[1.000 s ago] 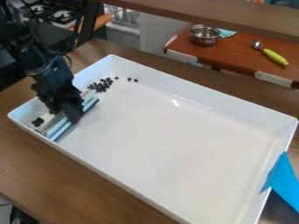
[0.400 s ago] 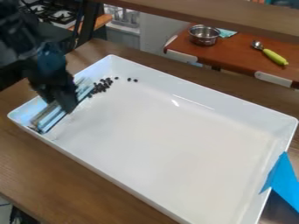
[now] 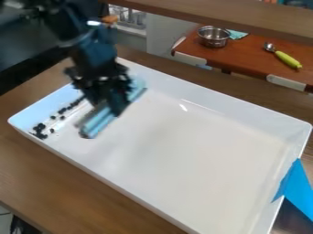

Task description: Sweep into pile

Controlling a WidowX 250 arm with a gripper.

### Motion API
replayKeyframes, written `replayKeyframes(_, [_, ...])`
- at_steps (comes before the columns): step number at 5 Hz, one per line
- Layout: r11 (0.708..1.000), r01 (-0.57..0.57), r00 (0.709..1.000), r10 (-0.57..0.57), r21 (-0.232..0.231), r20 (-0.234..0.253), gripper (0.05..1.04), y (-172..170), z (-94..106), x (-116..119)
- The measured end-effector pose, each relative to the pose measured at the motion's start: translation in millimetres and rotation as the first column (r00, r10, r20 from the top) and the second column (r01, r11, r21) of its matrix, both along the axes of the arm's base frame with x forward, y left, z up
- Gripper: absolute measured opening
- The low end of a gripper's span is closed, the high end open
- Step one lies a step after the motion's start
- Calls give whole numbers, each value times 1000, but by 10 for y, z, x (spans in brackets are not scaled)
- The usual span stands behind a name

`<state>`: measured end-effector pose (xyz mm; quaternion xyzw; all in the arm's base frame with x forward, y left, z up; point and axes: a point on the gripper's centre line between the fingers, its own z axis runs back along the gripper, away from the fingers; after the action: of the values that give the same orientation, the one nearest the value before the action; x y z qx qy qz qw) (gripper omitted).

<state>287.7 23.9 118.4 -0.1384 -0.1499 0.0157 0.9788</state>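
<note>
The black gripper (image 3: pixel 113 103) hangs over the left part of the white tray (image 3: pixel 177 160), shut on a light blue and grey sweeping tool (image 3: pixel 99 122). The tool lies slantwise below the gripper, to the right of the dark pieces. Several small dark pieces (image 3: pixel 40 130) sit in the tray's left corner, and more (image 3: pixel 66 109) run in a loose line along the left wall up toward the gripper. The arm hides the tray's back left corner.
Blue tape (image 3: pixel 296 187) is stuck at the tray's right edge. Behind the tray, a metal pot (image 3: pixel 213 36) and a green-handled utensil (image 3: pixel 287 59) rest on a reddish-brown board. A wooden shelf edge (image 3: pixel 232 17) crosses the top.
The gripper and tool first shifted left toward the tray's wall, then swung right, off the left wall. Dark pieces at the left wall have come into view; those at the back left are now hidden.
</note>
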Motion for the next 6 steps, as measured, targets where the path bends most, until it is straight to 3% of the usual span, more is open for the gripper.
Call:
replayKeyframes(1, [999, 55, 997, -55, -4, -50, 390, -483, -132, 16])
replayKeyframes(3, [994, 1, 995, 10, 112, -99, 390, -1434, -566, 142])
replayKeyframes(5, [982, -44, 997, 56, 182, -56, 431, -1774, -745, 311])
replayKeyframes(6, [977, -53, 996, 65, 205, -54, 732, -1782, -761, 331])
